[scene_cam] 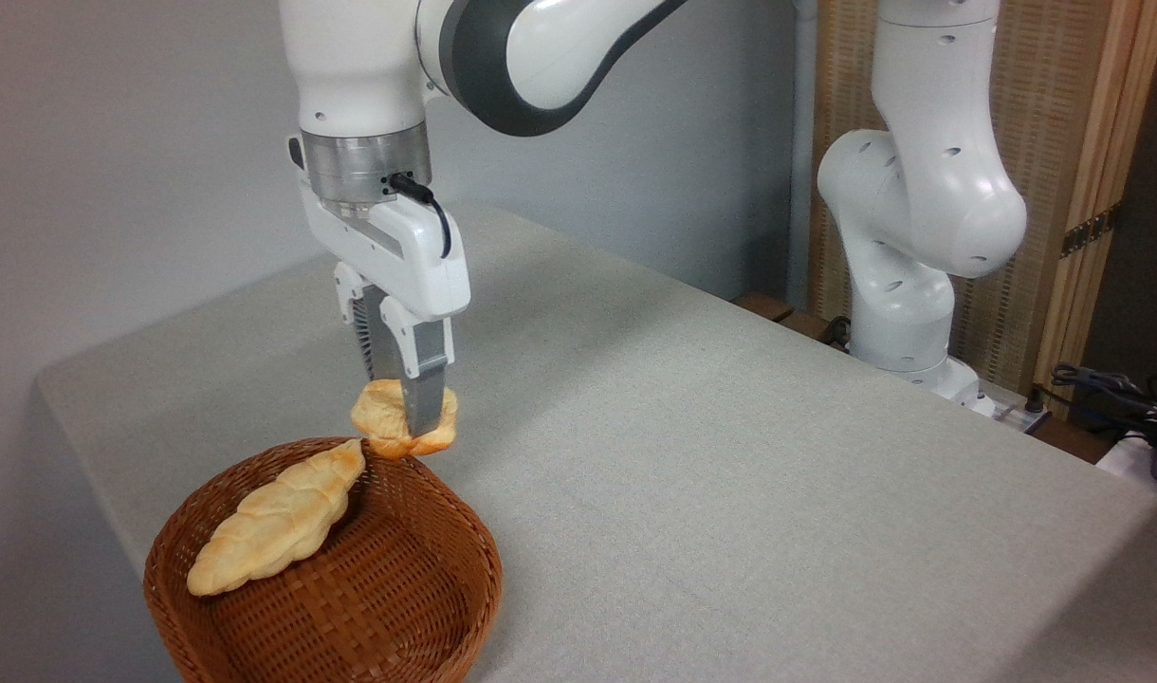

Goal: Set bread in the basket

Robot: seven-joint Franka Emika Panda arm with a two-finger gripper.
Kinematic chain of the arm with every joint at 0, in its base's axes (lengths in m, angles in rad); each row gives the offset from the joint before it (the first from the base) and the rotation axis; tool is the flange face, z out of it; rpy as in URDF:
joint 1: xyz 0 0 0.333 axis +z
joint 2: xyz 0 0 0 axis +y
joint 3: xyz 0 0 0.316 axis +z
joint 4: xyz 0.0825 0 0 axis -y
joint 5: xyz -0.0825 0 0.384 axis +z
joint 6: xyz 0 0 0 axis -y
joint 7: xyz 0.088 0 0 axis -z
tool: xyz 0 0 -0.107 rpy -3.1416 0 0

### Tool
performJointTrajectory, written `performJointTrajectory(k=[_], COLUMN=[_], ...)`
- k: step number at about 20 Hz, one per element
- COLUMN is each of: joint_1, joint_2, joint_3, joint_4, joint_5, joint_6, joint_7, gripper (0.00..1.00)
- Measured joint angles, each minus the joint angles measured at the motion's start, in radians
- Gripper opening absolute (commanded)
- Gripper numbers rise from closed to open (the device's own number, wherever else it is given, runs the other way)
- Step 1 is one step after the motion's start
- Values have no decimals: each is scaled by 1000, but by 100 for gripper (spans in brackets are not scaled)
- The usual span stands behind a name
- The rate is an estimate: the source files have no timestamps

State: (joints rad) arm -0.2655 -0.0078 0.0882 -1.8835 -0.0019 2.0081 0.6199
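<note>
While the bread (pixel 400 422) hangs clear of the surface (pixel 730 455), the single fixed camera records the following. Item one: the claw (pixel 410 417), pointing straight down, clenched on the bread, its near finger crossing the bun's front face. Item two: the bread, small, lumpy, golden-orange, held above the far rim of the basket (pixel 427 607), at about the basket's one o'clock edge. Item three: the basket, round woven wicker, lying from the claw toward seven o'clock, close below. Item four: a twisted loaf (pixel 277 520), pale, resting inside the basket, long axis running from one o'clock to seven o'clock, its upper tip just beside the held bun.

Judgement: the bun appears to sit over the rim rather than the bowl. A short carry toward seven o'clock should centre it, and the free floor at the basket's four o'clock side looks the better landing, clear of the loaf.
</note>
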Motion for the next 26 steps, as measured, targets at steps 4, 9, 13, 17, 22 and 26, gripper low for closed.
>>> performJointTrajectory(k=[4,9,13,17,22,26], joint_1=[6,10,11,11,11,12], joint_2=[36,68,67,67,65,33], joint_3=[1,1,1,1,1,2], joint_4=[0,1,6,7,12,35], joint_5=[0,0,-1,-1,-1,-1], joint_6=[106,171,171,171,154,34], joint_7=[5,4,-15,-15,-15,-17], gripper=[100,100,100,100,100,100])
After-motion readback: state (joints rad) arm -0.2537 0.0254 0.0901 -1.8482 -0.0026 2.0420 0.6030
